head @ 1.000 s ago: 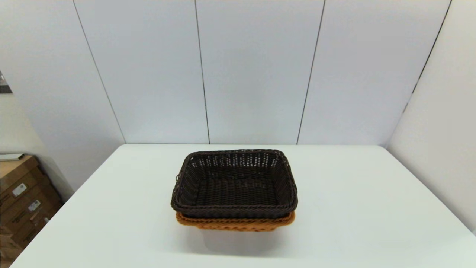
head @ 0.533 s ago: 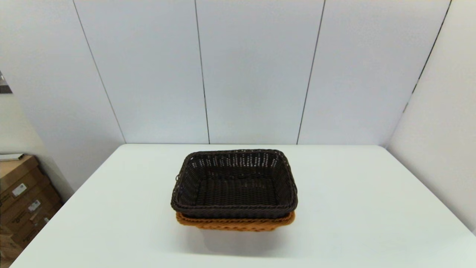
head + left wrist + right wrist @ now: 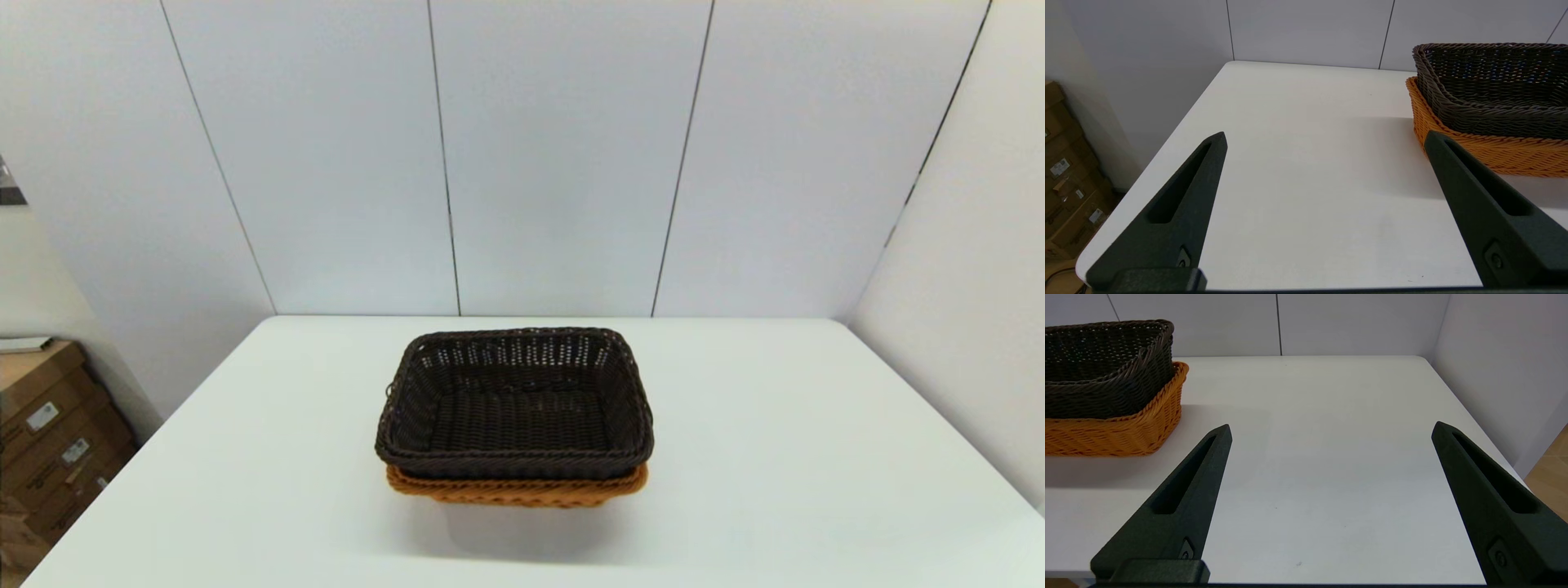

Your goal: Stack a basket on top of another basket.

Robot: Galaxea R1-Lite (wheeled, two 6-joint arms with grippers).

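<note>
Over at the left, the left gripper (image 3: 1325, 136) sits with fingers spread wide above the white table (image 3: 775, 457), holding nothing. Centre frame, the dark brown woven wicker basket (image 3: 514, 404) sits nested in the orange-tan woven wicker basket (image 3: 516, 490). Rightward, the right gripper (image 3: 1331, 428) likewise gapes empty.

Dark basket (image 3: 514, 404) hides most of the orange basket (image 3: 516, 488)

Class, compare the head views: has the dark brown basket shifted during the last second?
No. The dark brown basket sits at the same spot near the table's centre, nested in the orange-tan basket.
</note>
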